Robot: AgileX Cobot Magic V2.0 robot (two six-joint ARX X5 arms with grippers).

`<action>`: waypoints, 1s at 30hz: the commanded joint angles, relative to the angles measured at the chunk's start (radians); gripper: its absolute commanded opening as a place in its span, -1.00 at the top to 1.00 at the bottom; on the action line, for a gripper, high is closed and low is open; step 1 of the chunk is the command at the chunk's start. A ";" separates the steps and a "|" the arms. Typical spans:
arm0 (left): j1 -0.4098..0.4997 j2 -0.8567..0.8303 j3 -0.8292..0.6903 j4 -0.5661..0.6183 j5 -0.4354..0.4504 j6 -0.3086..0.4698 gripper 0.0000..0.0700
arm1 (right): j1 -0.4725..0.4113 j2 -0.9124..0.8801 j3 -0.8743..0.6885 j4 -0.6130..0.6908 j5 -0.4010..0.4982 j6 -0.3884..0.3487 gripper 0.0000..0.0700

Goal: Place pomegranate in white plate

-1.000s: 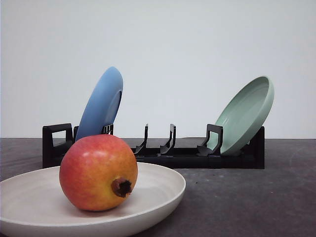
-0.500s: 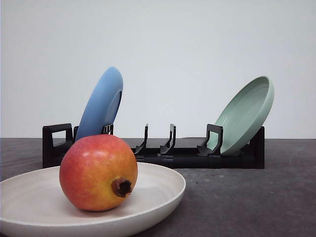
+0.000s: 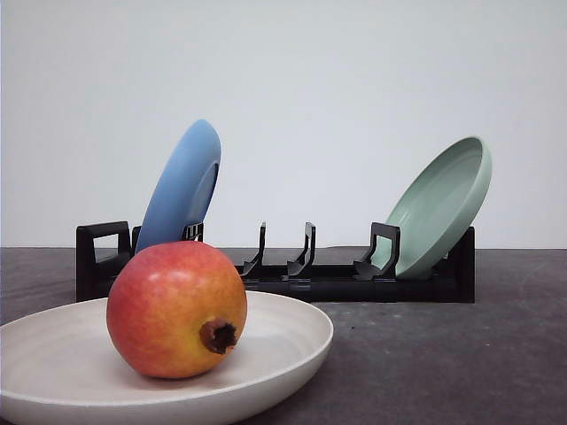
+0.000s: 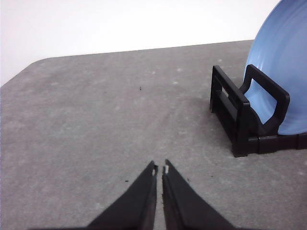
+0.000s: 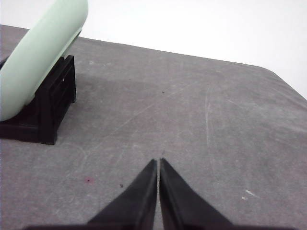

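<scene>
1 red-and-yellow round pomegranate (image 3: pixel 176 309) rests inside 1 shallow off-white matte plate (image 3: pixel 283 341) on the grey desk (image 3: pixel 425 354).
Both grippers, left (image 4: pixel 159 168) and right (image 5: pixel 158 162), are closed and empty; beyond them 1 black rack (image 3: pixel 292 274) holds 1 blue plate (image 3: pixel 182 186) and 1 pale green plate (image 3: pixel 441 205).

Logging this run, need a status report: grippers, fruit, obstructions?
Left gripper shut, empty. Right gripper shut, empty. Pomegranate sits in white plate. Nothing in the way.

Grey table (image 3: pixel 443 354) (scuffed), white plate (image 3: pixel 292 341), black rack (image 3: pixel 337 285)
</scene>
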 commanded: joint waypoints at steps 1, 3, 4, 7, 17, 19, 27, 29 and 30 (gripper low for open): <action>0.002 -0.002 -0.010 -0.006 -0.001 0.007 1.00 | -0.002 -0.001 -0.003 0.006 0.004 0.018 0.99; 0.002 -0.002 -0.010 -0.006 -0.001 0.007 1.00 | -0.002 -0.001 -0.003 0.006 0.004 0.018 0.99; 0.002 -0.002 -0.010 -0.006 -0.001 0.007 1.00 | -0.002 -0.001 -0.003 0.006 0.004 0.018 0.99; 0.002 -0.002 -0.010 -0.006 -0.001 0.007 1.00 | -0.002 -0.001 -0.003 0.006 0.004 0.018 0.99; 0.002 -0.002 -0.010 -0.006 -0.001 0.007 1.00 | -0.002 -0.001 -0.003 0.006 0.004 0.018 1.00; 0.002 -0.002 -0.010 -0.006 -0.001 0.007 1.00 | -0.002 -0.001 -0.003 0.006 0.004 0.018 0.99; 0.002 -0.002 -0.010 -0.006 -0.001 0.007 1.00 | -0.002 -0.001 -0.003 0.006 0.004 0.018 0.99; 0.002 -0.002 -0.010 -0.005 -0.001 0.007 1.00 | -0.002 -0.001 -0.003 0.006 0.004 0.018 0.99; 0.002 -0.002 -0.010 -0.005 -0.001 0.007 1.00 | -0.002 -0.001 -0.003 0.006 0.004 0.018 0.99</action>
